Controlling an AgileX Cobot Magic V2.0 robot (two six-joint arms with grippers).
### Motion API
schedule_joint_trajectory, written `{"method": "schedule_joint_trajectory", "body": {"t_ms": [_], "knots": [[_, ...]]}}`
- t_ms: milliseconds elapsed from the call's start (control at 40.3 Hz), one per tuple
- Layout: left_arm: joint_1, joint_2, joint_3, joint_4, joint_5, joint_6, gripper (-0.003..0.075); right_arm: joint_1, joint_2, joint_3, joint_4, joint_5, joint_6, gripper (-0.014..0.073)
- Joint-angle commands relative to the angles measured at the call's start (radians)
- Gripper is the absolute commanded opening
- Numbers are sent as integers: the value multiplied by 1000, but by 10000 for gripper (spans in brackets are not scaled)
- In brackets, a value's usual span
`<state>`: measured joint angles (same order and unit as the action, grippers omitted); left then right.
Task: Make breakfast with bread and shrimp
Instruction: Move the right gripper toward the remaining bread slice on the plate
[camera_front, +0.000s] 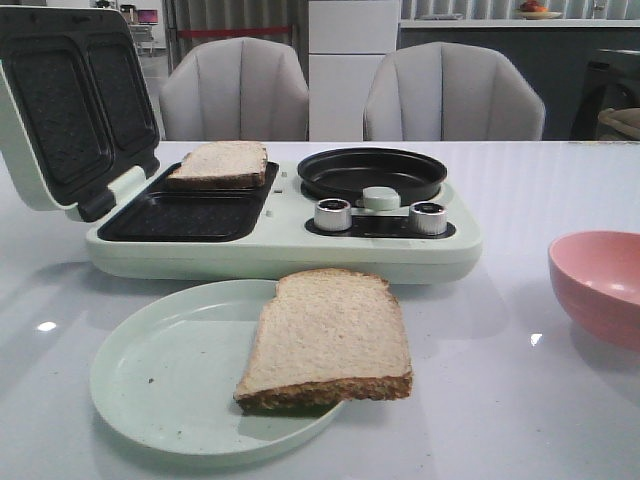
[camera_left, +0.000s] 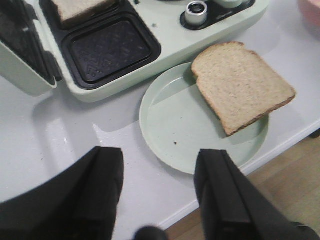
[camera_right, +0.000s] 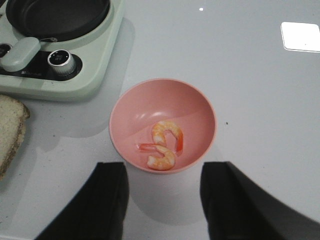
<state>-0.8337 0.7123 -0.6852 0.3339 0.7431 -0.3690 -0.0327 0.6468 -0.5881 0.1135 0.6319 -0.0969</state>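
On the pale green plate (camera_front: 160, 385) one bread slice (camera_front: 330, 335) was laid, another (camera_front: 220, 162) in the sandwich maker's (camera_front: 280, 250) rear tray. Two shrimp (camera_right: 165, 145) were seen inside the pink bowl (camera_right: 200, 110). Both the left gripper (camera_left: 160, 192) and right gripper (camera_right: 162, 200) were held wide, empty.

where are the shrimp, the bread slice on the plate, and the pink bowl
shrimp (camera_right: 165, 142), right wrist view, on the curled orange body
bread slice on the plate (camera_front: 328, 335), front view, middle of its pale top face
pink bowl (camera_right: 132, 107), right wrist view, bare inner wall
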Motion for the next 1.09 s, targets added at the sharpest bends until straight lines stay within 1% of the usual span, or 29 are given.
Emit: {"method": "schedule_joint_trajectory", "body": {"t_ms": [0,298,496,596,720,844,968,993,1067], "knots": [[-35,-38,-31,-8,-53,1,380,1,6,-34,5,-63,-8,454],[-116,-47,-31,-8,-42,24,380,1,6,-34,23,-67,-8,454],[-148,-47,-31,-8,-42,44,380,1,6,-34,46,-67,-8,454],[-148,-47,-31,-6,-46,44,380,1,21,-33,151,-46,-8,454],[-148,-47,-31,-6,-46,44,380,15,75,-21,308,20,-35,454],[-148,-47,-31,-6,-46,44,380,60,161,13,462,81,-118,454],[-148,-47,-31,-6,-46,44,380,128,273,26,612,87,-217,454],[-148,-47,-31,-6,-46,44,380,140,292,26,626,87,-224,454],[-148,-47,-31,-6,-46,44,380,185,357,26,709,59,-272,454]]}}
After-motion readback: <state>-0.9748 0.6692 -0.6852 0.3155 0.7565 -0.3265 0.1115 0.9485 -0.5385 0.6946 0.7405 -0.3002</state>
